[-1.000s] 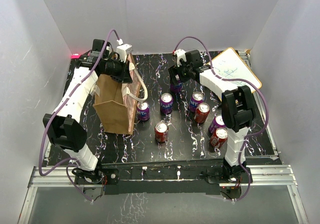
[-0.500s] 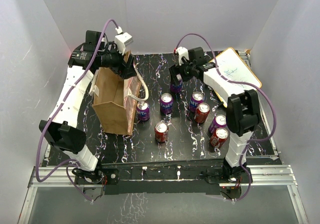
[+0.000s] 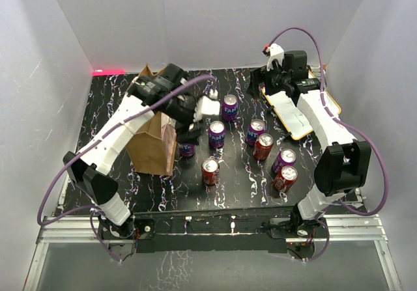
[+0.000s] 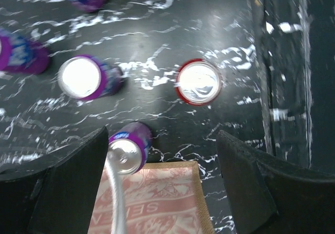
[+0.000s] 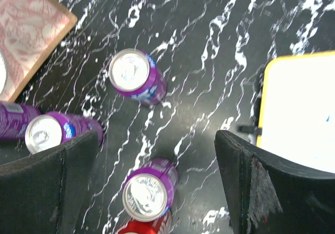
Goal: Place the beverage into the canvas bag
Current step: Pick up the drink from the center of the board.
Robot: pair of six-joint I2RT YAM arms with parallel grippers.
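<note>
Hovering over the purple can (image 4: 131,147) beside the canvas bag (image 4: 157,200), left gripper (image 4: 162,140) jaws wide, presumably to grasp it; right gripper (image 5: 157,140) wide, empty.

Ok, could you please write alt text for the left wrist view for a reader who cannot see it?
The open left gripper looks straight down on a black marbled table. A purple can stands beside the canvas bag at the bottom; a red can and a second purple can stand farther up.
</note>
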